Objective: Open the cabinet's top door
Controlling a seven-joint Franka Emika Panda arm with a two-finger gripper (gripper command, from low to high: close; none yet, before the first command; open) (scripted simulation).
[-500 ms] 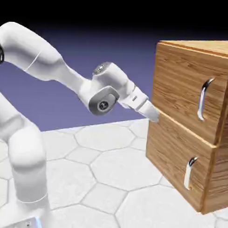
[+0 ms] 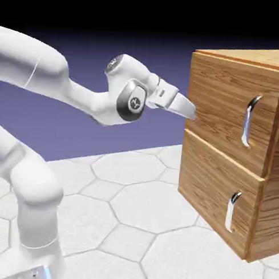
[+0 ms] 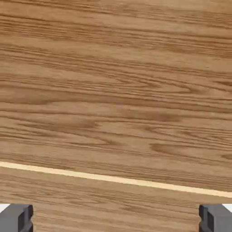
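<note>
cabinet (image 2: pixel 233 146): boxy orange-brown grained wood, on the white hex-tiled bench (image 2: pixel 133 204), right of the arm | top door (image 2: pixel 223 111): closed, curved silver handle (image 2: pixel 249 120) untouched | gripper (image 2: pixel 190 111): at the door's left edge, fingers (image 3: pixel 16 218) spread wide, empty | hand view: only wood grain and one pale seam; handle out of its sight

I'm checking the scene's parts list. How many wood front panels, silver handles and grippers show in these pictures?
Wood front panels: 2, the top door and the lower panel
Silver handles: 2, the long handle and the short handle
Grippers: 1, the gripper at the cabinet's left edge
Total: 5
</note>
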